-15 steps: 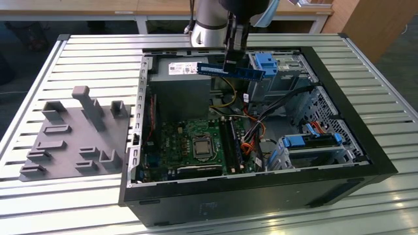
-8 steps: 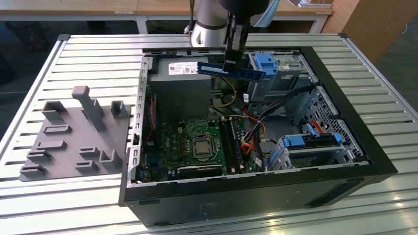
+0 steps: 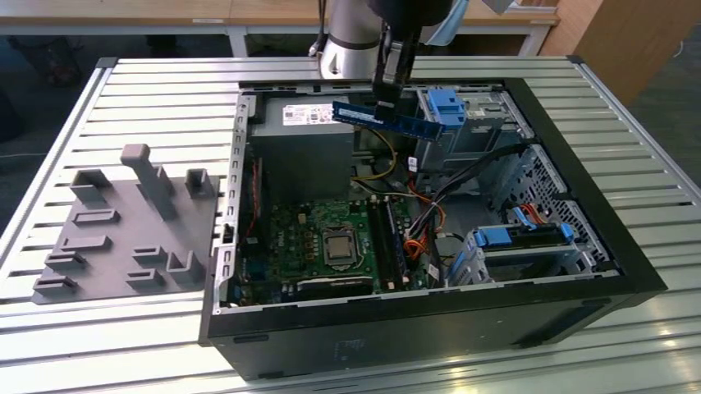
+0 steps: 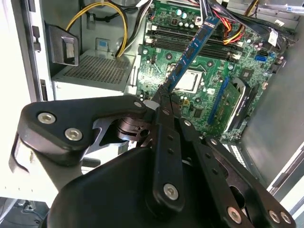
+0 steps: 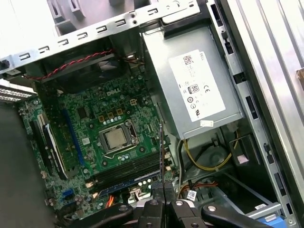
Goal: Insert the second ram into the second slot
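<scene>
You had the pincer (image 3: 385,102) clamped on the second ram (image 3: 416,125), held above the motherboard (image 3: 318,238); it was not yet seated.

The arm (image 3: 348,37) stands near upright at the far side in the exterior view, a pale grey column, with the dark wrist (image 3: 401,37) beside it pointing straight down. Below hangs the gripper (image 3: 385,102), slim and vertical. In the second wrist view its fingers (image 4: 167,135) sit tight together, black linkage bars (image 4: 80,118) folded in on either side (a neat, narrow squeeze). The tips pinch the second ram (image 3: 392,119) by its upper edge. In the first wrist view the fingertips (image 5: 153,205) meet with barely a sliver between.
</scene>
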Robot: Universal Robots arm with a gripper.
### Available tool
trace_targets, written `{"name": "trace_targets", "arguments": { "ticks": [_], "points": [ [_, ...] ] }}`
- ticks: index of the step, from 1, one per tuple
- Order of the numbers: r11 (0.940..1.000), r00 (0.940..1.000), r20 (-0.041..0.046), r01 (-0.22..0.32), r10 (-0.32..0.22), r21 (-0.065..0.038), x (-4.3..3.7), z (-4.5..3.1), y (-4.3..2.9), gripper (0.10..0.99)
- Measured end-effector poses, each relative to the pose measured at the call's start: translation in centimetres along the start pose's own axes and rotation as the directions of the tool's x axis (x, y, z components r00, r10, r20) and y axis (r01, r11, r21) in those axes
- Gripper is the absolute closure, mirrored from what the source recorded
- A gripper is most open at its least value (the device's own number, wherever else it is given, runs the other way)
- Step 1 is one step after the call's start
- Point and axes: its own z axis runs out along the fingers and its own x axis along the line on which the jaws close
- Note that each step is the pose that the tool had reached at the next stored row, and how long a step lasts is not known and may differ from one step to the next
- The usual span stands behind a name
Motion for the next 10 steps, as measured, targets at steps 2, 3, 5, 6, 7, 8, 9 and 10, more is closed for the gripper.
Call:
{"name": "trace_targets", "arguments": {
  "ticks": [2,3,5,6,7,8,9,10],
  "points": [
    [1.0,1.0,0.0,0.0,0.0,0.0,0.16,-0.01,-0.07,0.969],
    [1.0,1.0,-0.0001,0.0,0.0,0.0,0.25,-0.01,-0.1,0.969],
    [1.0,1.0,-0.0001,0.0,0.0,0.0,0.49,-0.02,-0.2,0.969],
    [1.0,1.0,-0.0001,0.0,0.0,0.0,0.62,-0.02,-0.25,0.969],
    [1.0,1.0,-0.0001,0.0,0.0,0.0,0.73,-0.02,-0.29,0.969],
    [1.0,1.0,-0.0001,0.0,0.0,0.0,0.82,-0.03,-0.32,0.969],
    [1.0,1.0,0.0001,0.0,0.0,0.0,0.88,-0.02,-0.34,0.969],
    [1.0,1.0,0.0,-0.001,0.001,0.0,0.9,-0.03,-0.35,0.969]
  ]
}}
